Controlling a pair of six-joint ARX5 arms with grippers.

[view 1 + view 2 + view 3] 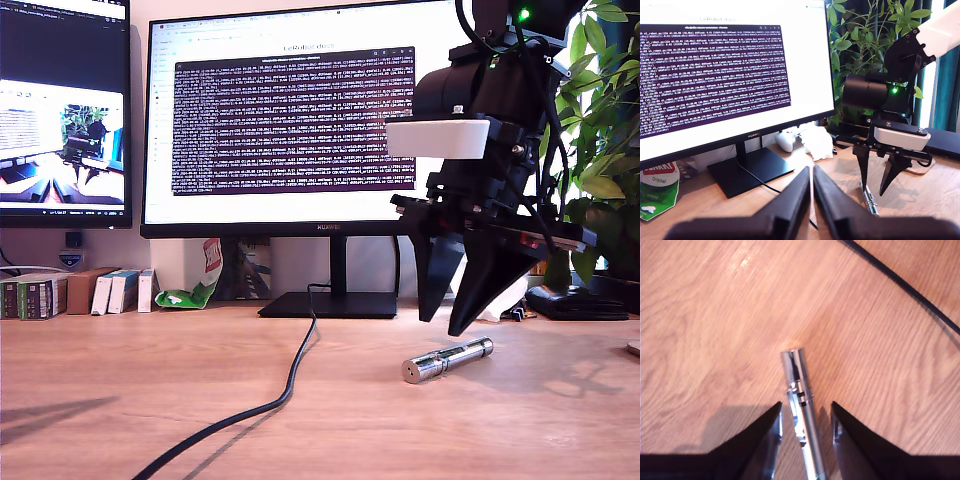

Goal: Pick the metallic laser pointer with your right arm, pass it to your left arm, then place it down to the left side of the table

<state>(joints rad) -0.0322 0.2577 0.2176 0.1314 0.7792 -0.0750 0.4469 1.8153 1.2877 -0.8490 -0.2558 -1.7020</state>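
The metallic laser pointer lies flat on the wooden table at the exterior view's right, its flat round end facing the camera. My second gripper hangs open just above it, black pointed jaws on either side. In the second wrist view the laser pointer runs between the open jaws of the second gripper, which are not touching it. The first wrist view looks across at the second gripper and the laser pointer. My first gripper is shut and empty, and it does not show in the exterior view.
A black cable runs from the monitor stand across the table toward the front. The large monitor stands behind, small boxes sit at the exterior view's left, and a plant and a dark object at its right.
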